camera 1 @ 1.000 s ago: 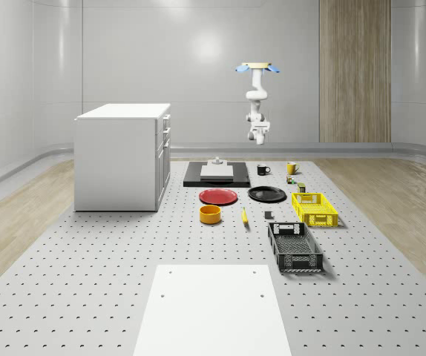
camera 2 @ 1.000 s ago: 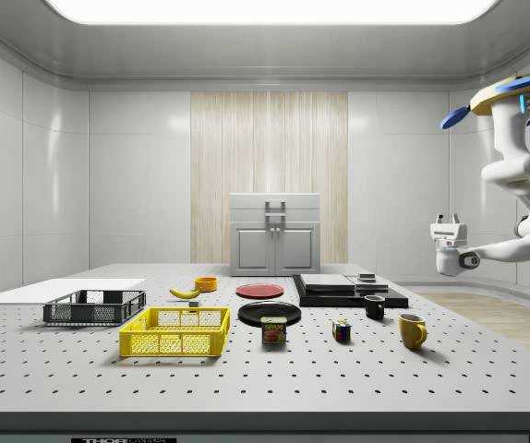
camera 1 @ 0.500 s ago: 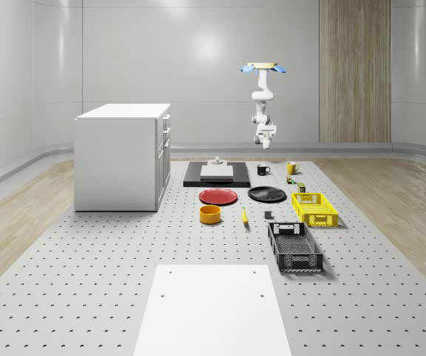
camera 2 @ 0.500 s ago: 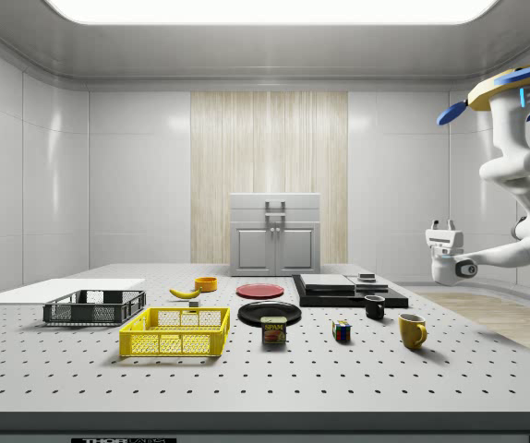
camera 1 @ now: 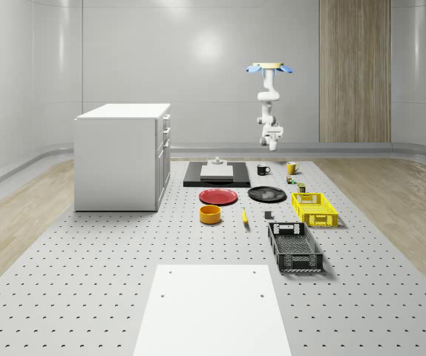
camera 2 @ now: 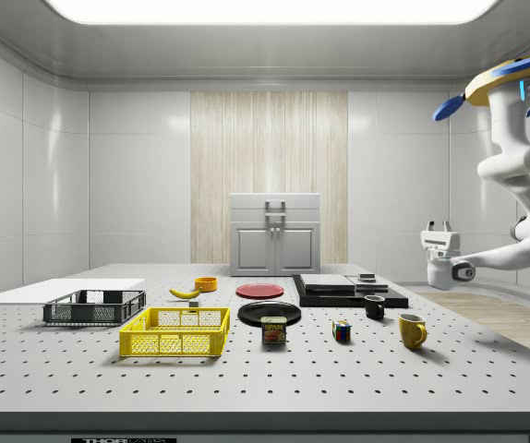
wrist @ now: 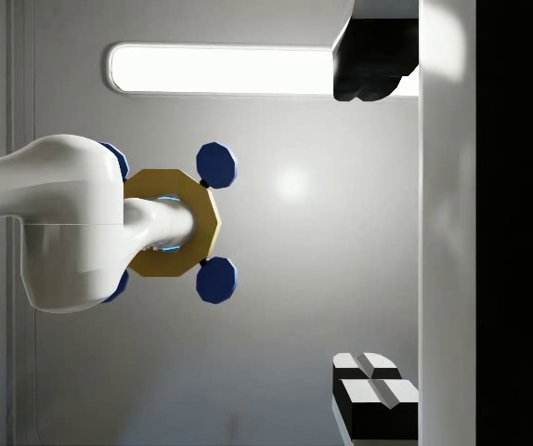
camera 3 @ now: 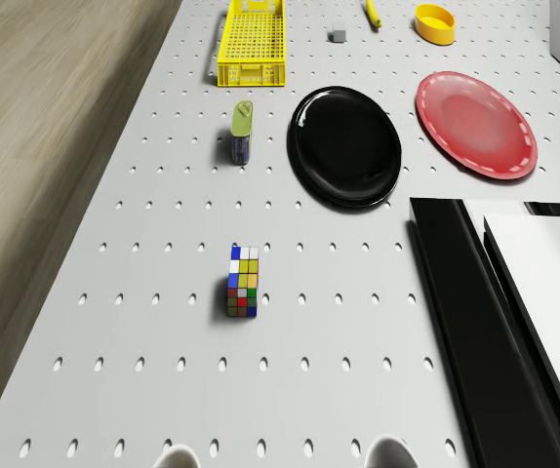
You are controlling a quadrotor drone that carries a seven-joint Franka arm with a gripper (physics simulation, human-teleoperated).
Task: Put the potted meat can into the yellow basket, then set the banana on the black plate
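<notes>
The potted meat can (camera 2: 274, 330) (camera 3: 242, 132) stands on the table between the yellow basket (camera 2: 174, 332) (camera 3: 251, 34) and a Rubik's cube. The banana (camera 2: 185, 293) (camera 1: 244, 216) lies beyond the basket, near an orange bowl. Beside the can sits the black plate (camera 2: 270, 313) (camera 3: 345, 146), with nothing on it. The drone (camera 1: 272, 67) (camera 2: 510, 78) hovers high over the table's far end. My gripper (camera 2: 437, 224) (camera 1: 272, 139) (wrist: 364, 242) hangs in the air above the mugs, fingers pointing upward, open and holding nothing.
A Rubik's cube (camera 3: 243, 282), a yellow mug (camera 2: 412, 329) and a black mug (camera 2: 374, 307) stand under the arm. A red plate (camera 3: 475, 125), a black slab (camera 1: 216, 173), a white cabinet (camera 1: 122, 156) and a black crate (camera 2: 94, 307) also occupy the table.
The drone and arm have shifted toward the whole-scene view's right. The gripper has moved slightly toward the side view's left and sits a little lower. No object on the table has moved.
</notes>
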